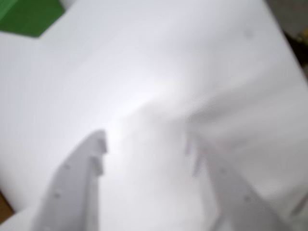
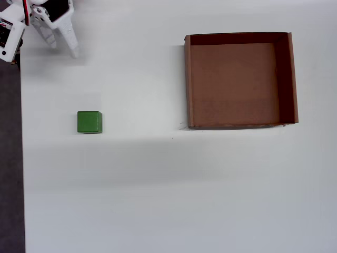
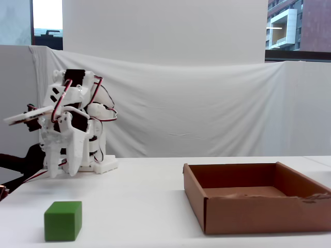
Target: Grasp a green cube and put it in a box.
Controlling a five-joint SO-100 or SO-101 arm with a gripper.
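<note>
The green cube [image 2: 89,122] sits on the white table, left of centre in the overhead view. It also shows in the fixed view [image 3: 63,220] at the front left, and as a blurred green corner at the top left of the wrist view [image 1: 29,17]. The brown cardboard box [image 2: 188,79] stands to the cube's right, empty, and shows in the fixed view [image 3: 264,214] too. My gripper [image 2: 64,49] rests near the table's far left corner, on the surface and well apart from the cube. Its jaws are spread and empty in the wrist view [image 1: 147,144] and point down in the fixed view [image 3: 62,173].
The table's left edge [image 2: 10,158] drops to a dark floor close to the cube. The arm's white base [image 3: 103,164] stands at the back left. A white cloth backdrop [image 3: 207,113] closes the far side.
</note>
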